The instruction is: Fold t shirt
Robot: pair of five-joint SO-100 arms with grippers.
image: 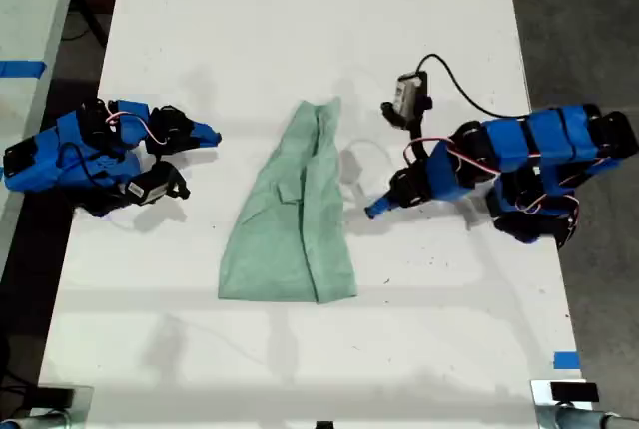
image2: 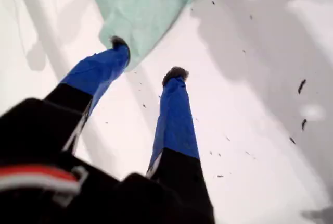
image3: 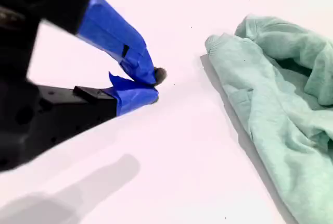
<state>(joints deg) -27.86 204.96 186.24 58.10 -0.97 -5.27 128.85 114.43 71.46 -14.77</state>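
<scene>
— Where did the exterior camera sit?
— High overhead, looking straight down on the white table (image: 419,10), far enough to take in both arms and the floor beside the table.
— And the first wrist camera?
— Close behind my first gripper (image2: 147,58), looking down along the spread fingers to the tabletop and an edge of the t shirt (image2: 151,5).
— The second?
— Low, near the surface, looking past my second gripper (image3: 154,85) across the table.
— What did all three views share?
— The t shirt and the table around it.

No readable text (labels, numbers, signs) anywhere.
</scene>
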